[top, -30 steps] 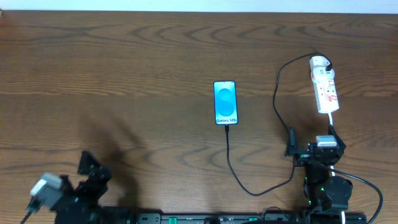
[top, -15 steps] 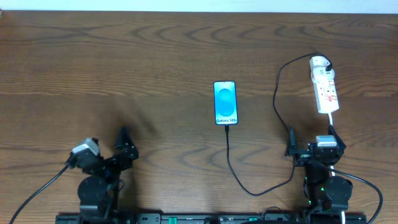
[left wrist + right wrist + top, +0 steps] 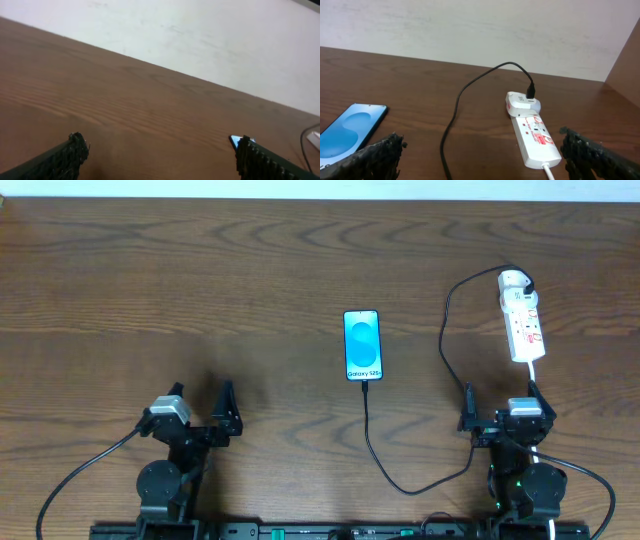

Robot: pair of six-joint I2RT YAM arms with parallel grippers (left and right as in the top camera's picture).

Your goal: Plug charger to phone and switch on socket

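Seemingly parked, left gripper (image 3: 157,145) and right gripper (image 3: 480,140) wide and empty, charger (image 3: 366,415) already at phone (image 3: 362,345) ahead, socket (image 3: 535,135) before the right.

charger cable (image 3: 443,340) between phone (image 3: 362,345) and socket (image 3: 524,326)

**A robot lab bench**

This looks like a robotics lab or test station. Two small arms, the left arm (image 3: 160,480) and the right arm (image 3: 527,485), sit on a black rail (image 3: 340,531) along the near edge of a dark wood-grain table (image 3: 200,280). Black leads trail from their wrists, and each carries a boxy camera unit at its wrist. A plain white wall (image 3: 470,30) stands behind the table. The few things on the wood look laid out as for a trial. There is a phone (image 3: 363,345) with a model name on its blue screen, like a display sample. A thin black charger (image 3: 367,420) runs up to it, and a white socket (image 3: 524,325) strip lies at the right.
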